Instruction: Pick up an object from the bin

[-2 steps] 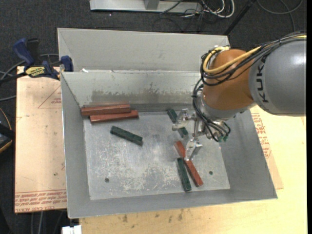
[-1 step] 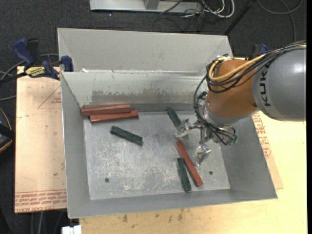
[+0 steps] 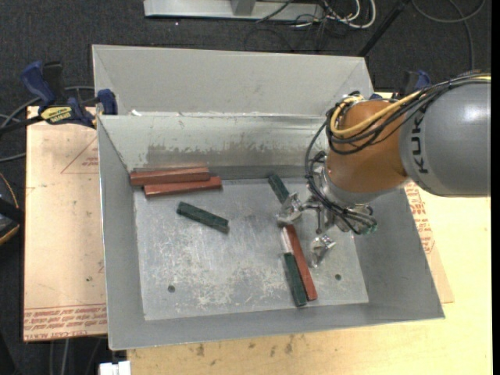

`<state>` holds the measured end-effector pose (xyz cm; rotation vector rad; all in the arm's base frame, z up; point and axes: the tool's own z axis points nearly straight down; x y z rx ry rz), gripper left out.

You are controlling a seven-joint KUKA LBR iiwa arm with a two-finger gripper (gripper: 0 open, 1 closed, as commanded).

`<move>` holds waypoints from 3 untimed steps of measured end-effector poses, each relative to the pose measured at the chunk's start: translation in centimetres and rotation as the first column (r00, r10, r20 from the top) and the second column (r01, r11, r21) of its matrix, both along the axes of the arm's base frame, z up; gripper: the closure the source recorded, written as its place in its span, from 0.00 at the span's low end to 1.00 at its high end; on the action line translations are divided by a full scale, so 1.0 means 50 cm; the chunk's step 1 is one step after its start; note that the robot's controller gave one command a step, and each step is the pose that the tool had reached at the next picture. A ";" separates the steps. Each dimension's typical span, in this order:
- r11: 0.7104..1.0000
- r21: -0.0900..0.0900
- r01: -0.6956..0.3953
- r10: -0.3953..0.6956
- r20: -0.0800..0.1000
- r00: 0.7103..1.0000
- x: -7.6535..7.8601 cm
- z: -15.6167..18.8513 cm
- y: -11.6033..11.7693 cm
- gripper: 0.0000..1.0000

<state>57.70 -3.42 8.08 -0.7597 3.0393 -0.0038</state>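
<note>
Gripper (image 3: 306,226): fingers apart, nothing between them.
Red-brown stick (image 3: 298,258): top end beside gripper, body toward 5 o'clock.
Dark green stick (image 3: 294,281): alongside it.

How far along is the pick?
Done: gripper is down in the bin, low over the top end of the red stick at right. In hand: the approach; no grip visible. Left: grip and lift; the stick lies flat beside a green stick.

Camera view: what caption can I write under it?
Robot gripper hangs over a red stick beside a green stick in the grey bin.
</note>
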 end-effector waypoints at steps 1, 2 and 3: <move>0.932 0.002 -0.364 0.364 -0.004 0.932 -0.041 0.004 0.044 1.00; 0.932 0.002 -0.363 0.363 -0.004 0.932 -0.041 0.004 0.044 1.00; 0.933 0.000 -0.360 0.360 -0.004 0.933 -0.039 0.294 0.021 1.00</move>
